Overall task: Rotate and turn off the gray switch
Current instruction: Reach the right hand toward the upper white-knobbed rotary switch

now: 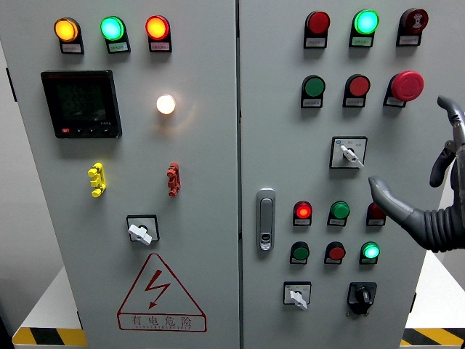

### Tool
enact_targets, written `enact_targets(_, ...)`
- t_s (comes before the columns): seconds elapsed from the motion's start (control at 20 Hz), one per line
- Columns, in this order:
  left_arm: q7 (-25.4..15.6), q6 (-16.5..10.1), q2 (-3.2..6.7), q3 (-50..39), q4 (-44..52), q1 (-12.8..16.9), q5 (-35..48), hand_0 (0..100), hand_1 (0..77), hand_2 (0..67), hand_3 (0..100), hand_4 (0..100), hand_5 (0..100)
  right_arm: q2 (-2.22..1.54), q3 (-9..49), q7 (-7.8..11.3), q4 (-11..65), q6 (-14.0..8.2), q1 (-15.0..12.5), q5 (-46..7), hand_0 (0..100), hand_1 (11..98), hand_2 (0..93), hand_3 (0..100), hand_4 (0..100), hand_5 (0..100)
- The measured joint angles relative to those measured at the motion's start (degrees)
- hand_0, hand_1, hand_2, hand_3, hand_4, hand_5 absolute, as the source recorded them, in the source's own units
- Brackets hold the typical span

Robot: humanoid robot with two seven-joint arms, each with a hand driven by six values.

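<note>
Gray switch (349, 153) sits on the right cabinet door (290, 145), upper middle, lever pointing down-right. Right hand (421, 196) is just right of it and apart, fingers spread, holding nothing. Which stop means off is probably unreadable from here. Pinch the lever squarely with thumb (381, 195) and finger, twist without brushing the red mushroom button (407, 86).

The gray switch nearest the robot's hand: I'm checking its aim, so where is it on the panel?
In the head view, the gray switch sits on the right door's upper half, below the red button, just up-left of the right hand.
</note>
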Motion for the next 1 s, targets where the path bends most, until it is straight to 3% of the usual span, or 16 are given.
enact_targets(0.2, 0.0, 0.0, 0.0, 0.0, 0.0, 0.0, 0.0, 0, 0.0, 13.2, 18, 9, 12, 0.01, 0.0, -0.07, -0.1, 1.1, 0.2, 0.7, 0, 43.5, 26.4, 91, 99, 100)
enact_targets(0.4, 0.0, 0.0, 0.0, 0.0, 0.0, 0.0, 0.0, 0, 0.0, 13.2, 18, 10, 12, 0.01, 0.5, -0.12, -0.5, 3.5, 1.0, 1.3, 0, 40.2, 41.2, 90, 100, 100)
enact_targets(0.65, 0.0, 0.0, -0.01, 0.0, 0.0, 0.0, 0.0, 0, 0.0, 13.2, 18, 10, 12, 0.07, 0.5, -2.6, -3.2, 4.3, 3.8, 1.9, 0, 39.3, 55.7, 89, 100, 100)
enact_targets(1.0, 0.0, 0.0, -0.01, 0.0, 0.0, 0.0, 0.0, 0, 0.0, 13.2, 18, 10, 12, 0.09, 0.1, -3.47, -7.2, 4.3, 6.8, 2.0, 0, 38.7, 59.2, 89, 99, 100)
